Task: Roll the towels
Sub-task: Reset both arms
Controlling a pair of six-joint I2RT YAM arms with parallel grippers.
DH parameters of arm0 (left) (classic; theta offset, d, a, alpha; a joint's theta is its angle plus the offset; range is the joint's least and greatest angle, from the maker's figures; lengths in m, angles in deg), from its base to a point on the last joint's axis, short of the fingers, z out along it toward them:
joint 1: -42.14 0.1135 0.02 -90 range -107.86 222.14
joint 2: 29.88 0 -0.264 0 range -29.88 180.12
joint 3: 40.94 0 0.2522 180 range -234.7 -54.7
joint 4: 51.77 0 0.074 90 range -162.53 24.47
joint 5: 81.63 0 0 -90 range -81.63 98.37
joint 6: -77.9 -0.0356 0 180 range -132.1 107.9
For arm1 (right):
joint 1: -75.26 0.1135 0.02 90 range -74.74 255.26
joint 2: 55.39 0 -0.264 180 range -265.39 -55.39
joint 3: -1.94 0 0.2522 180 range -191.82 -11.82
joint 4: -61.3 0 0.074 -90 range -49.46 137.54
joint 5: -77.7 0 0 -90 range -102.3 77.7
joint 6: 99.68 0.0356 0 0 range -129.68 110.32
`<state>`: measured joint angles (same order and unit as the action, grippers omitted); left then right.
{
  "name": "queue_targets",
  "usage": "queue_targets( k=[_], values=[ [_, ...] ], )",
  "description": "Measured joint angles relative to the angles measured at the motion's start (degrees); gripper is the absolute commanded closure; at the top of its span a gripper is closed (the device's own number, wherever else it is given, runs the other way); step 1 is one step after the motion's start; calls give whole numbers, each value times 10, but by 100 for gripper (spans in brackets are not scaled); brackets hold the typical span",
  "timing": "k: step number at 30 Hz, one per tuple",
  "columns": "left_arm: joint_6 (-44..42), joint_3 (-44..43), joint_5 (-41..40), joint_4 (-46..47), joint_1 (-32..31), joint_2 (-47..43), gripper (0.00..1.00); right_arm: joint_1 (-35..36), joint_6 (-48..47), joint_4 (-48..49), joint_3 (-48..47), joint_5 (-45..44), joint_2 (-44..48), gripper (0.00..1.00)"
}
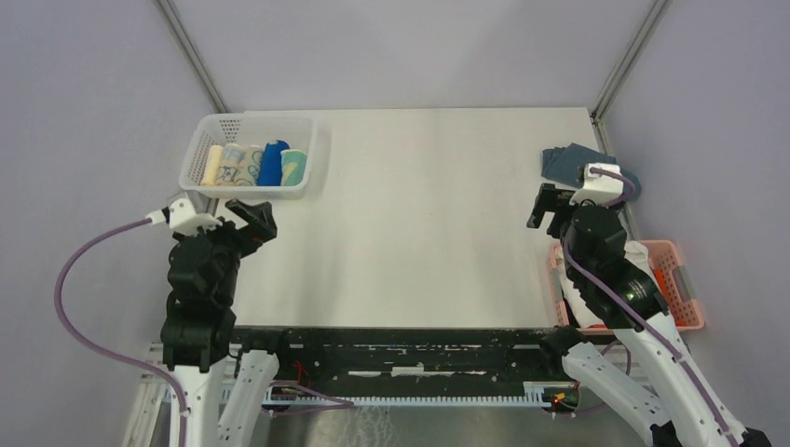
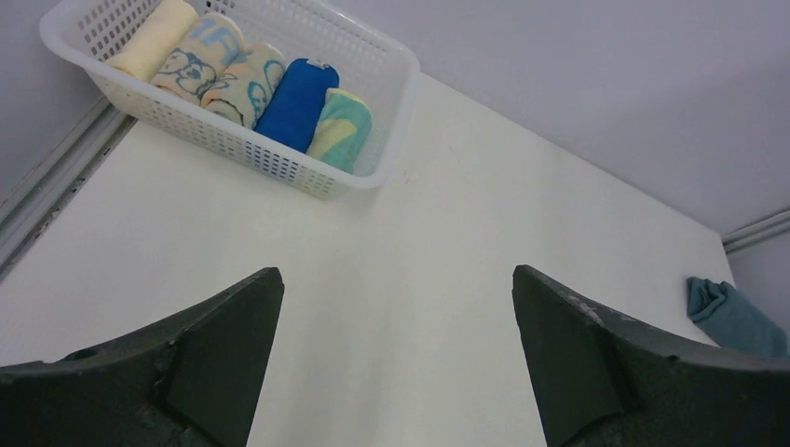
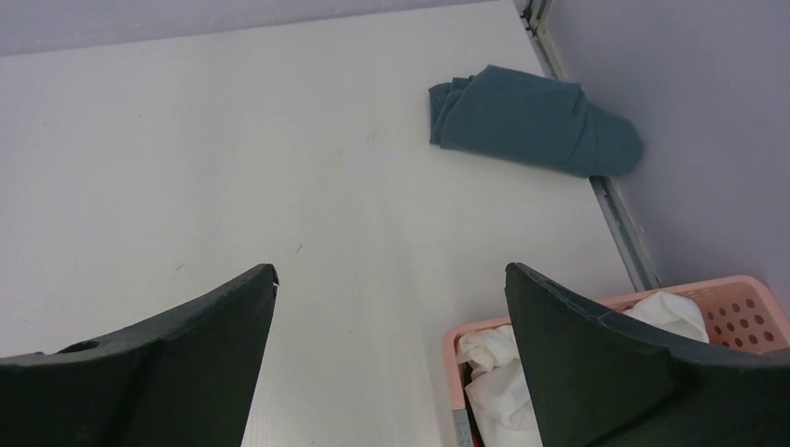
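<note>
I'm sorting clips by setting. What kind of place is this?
Likely a robotics lab test cell: robot arms bolted at the edge of a white table, plain grey walls enclosing it, and rolled towels staged in a white basket.

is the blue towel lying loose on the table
No, the blue towel sits rolled up inside the white basket.

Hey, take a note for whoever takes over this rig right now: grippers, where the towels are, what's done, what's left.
Left gripper: open, empty, over bare table.
Right gripper: open, empty.
Towels: blue towel and yellow-teal towel, both rolled, side by side in the white basket.
Done: both rolled and stowed.
Left: apparently nothing for these two. Grey-blue cloth lies unrolled at the far right; white cloth is in the pink basket.
</note>
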<state>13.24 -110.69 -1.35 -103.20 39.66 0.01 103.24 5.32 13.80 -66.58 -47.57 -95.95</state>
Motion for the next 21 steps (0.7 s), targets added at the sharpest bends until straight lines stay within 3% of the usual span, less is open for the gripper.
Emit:
queue_targets(
  k=[8, 21],
  values=[
    [34, 132, -40, 44, 0, -128, 1, 0, -13, 32, 45, -4, 50, 0],
    [40, 170, -34, 83, 0, -93, 1, 0, 2, 35, 93, 22, 80, 0]
  ],
)
